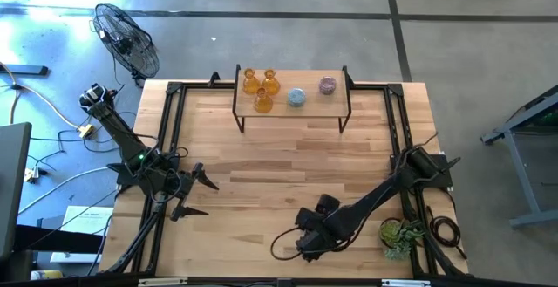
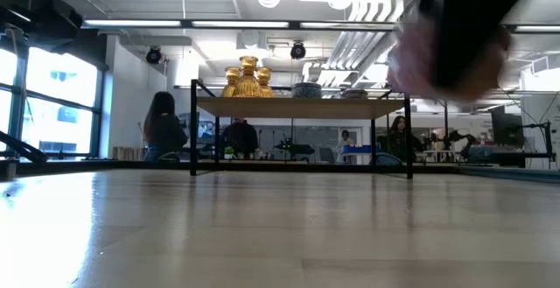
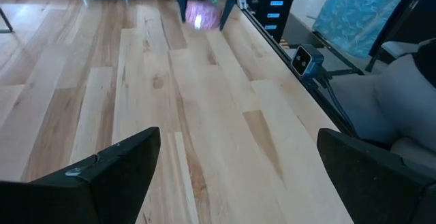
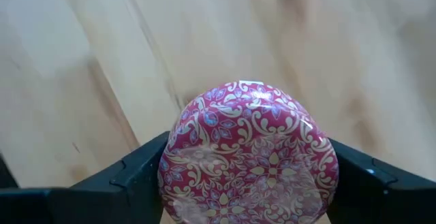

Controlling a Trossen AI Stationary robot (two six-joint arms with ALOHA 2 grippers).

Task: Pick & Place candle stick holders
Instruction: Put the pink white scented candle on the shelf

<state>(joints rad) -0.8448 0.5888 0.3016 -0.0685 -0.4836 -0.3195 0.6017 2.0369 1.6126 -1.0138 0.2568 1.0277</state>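
My right gripper [image 4: 248, 183] clenched on pink holder [image 4: 248, 152]; lift level, carry to shelf [image 1: 292, 105] beside blue holder [image 1: 296, 97]. Left gripper [image 1: 196, 195] released, waiting.

No readable text in any view.

Nothing on the tabletop [image 1: 288, 160] carries a word, number or brand mark that can be made out. The pink holder [image 4: 248, 152] shown close in the right wrist view bears only a printed scroll-and-flower pattern, with no letters. A white sheet [image 1: 87, 220] on the floor beside the tabletop shows dark marks in the high view, too small to read. A dark unit [image 3: 272, 9] past the tabletop's edge in the left wrist view shows lit blue bars, but no characters can be told.
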